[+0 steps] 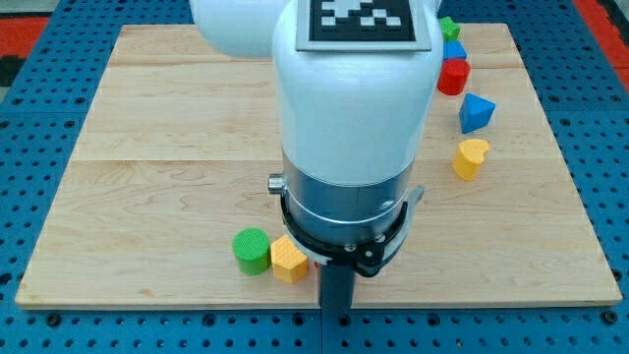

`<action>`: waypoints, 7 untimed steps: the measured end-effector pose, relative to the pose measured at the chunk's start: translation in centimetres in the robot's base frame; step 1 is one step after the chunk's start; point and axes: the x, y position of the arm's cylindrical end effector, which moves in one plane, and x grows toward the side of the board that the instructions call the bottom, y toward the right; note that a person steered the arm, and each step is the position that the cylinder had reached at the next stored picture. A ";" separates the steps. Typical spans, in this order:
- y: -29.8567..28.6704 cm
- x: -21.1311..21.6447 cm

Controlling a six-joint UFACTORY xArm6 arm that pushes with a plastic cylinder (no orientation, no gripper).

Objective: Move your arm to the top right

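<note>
Camera view looks down on my white arm (344,108), which fills the middle of the frame. My tip runs off the bottom edge, so I cannot tell where it ends; I carry a bare rod, nothing to clench. On the wooden surface (147,147), a green cylinder (251,250) and a yellow block (289,260) touch, lower centre left of my rod. In the upper right sit a green block (449,28), a blue block (453,49), a red block (453,76), a blue wedge-like block (477,112) and a yellow block (471,157).

My tip is hidden; green cylinder (251,250) touches yellow block (289,260) on the wooden board (147,147).
</note>
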 end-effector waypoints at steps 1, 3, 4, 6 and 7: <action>0.1 -0.1; 4.5 -0.2; 4.5 -0.2; 11.5 -0.2; 15.8 -0.2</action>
